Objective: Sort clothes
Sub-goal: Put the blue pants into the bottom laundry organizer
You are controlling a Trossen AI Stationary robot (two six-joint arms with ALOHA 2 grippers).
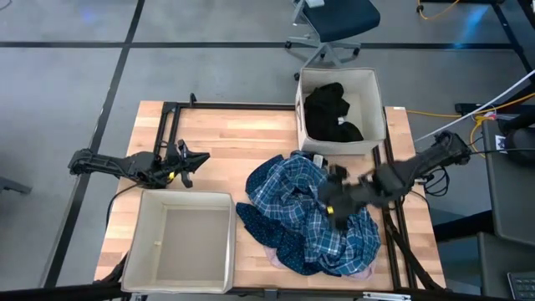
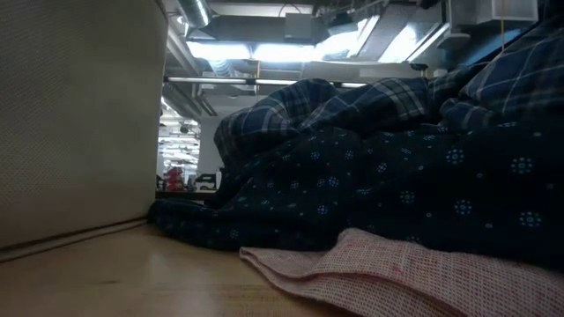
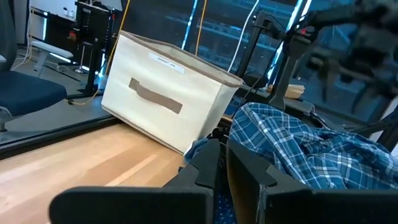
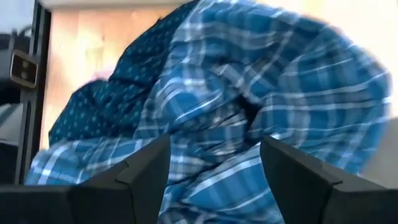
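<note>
Two spread jaws above blue plaid shirt [image 4: 261, 93]

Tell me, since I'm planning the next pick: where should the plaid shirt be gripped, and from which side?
Probably from straight above, at the raised fold of the blue plaid shirt where it bunches highest on top of the pile. It overlies the navy dotted garment, so a top pinch should lift it alone. The right hand, open, hovers over that part already.

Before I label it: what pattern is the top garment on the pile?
Blue-and-white plaid shirt; right wrist view.
</note>
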